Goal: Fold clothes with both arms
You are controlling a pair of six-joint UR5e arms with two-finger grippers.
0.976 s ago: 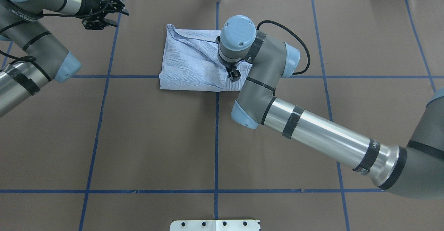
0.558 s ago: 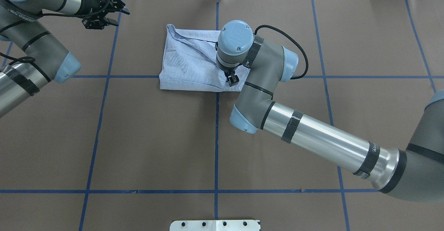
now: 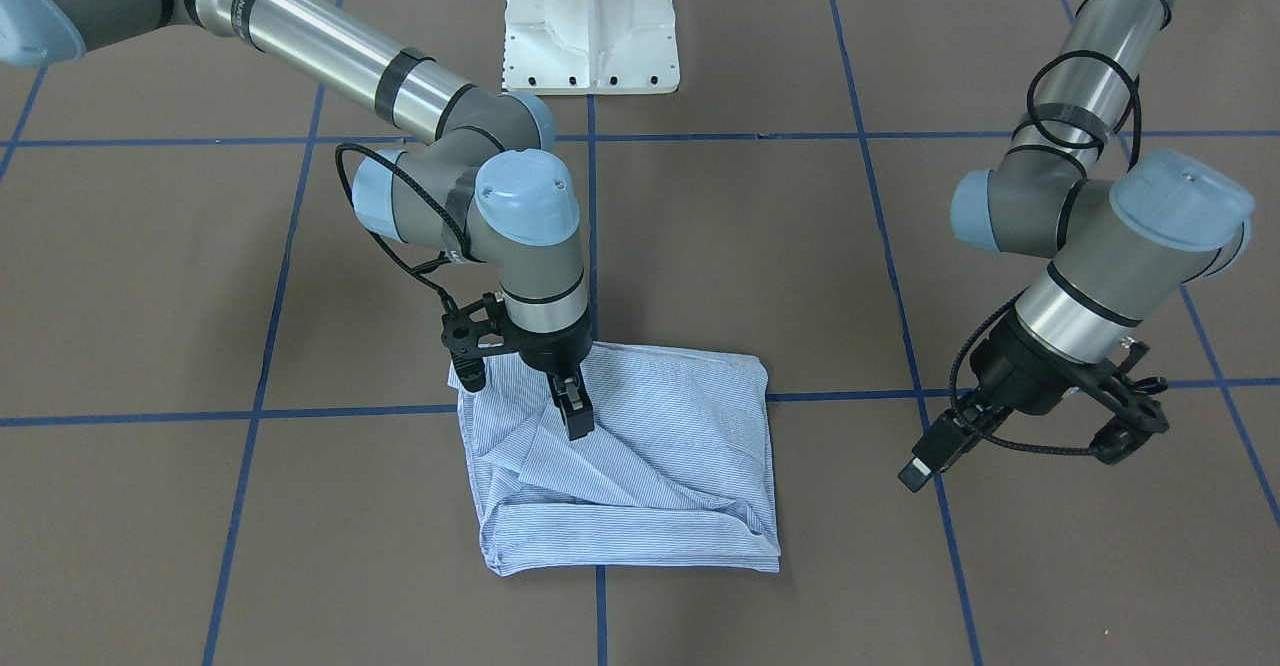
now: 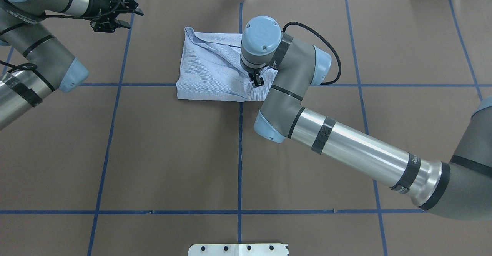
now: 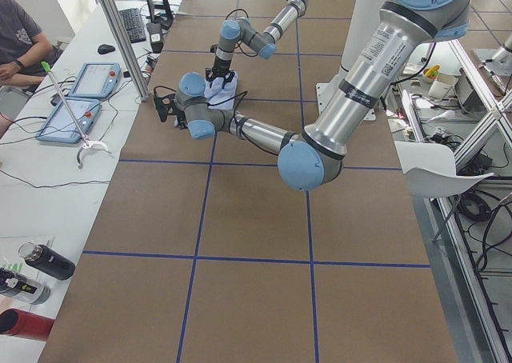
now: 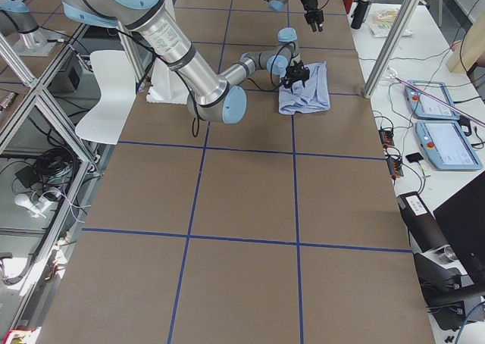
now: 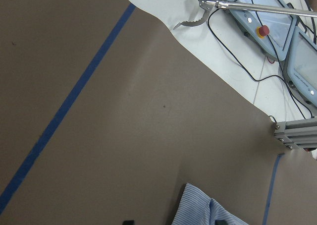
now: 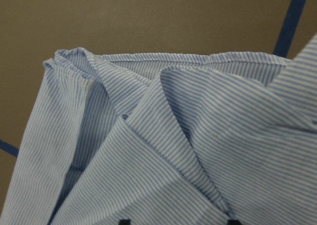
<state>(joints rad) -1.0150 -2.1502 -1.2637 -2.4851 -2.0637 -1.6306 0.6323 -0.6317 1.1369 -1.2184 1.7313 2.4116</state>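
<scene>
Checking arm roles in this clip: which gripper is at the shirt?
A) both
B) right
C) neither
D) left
B: the right gripper is down at the shirt, while the left gripper hangs over bare table, apart from it.

The right gripper (image 3: 573, 428) points straight down, its tips on the shirt (image 3: 660, 486) near the cloth's edge closest to the base (image 3: 590, 36). From where I stand its fingers (image 3: 574, 408) look spread apart, but I can't tell whether they pinch any cloth. The shirt lies folded into a rough square on the brown table (image 3: 120, 526). Most of it spreads away from that gripper towards me, with creases running out from under the tips. The left gripper (image 3: 1020, 451) hangs tilted, well apart from the shirt on the side away from the right gripper. Its jaws are spread wide over a blue tape line (image 3: 962, 566).
</scene>
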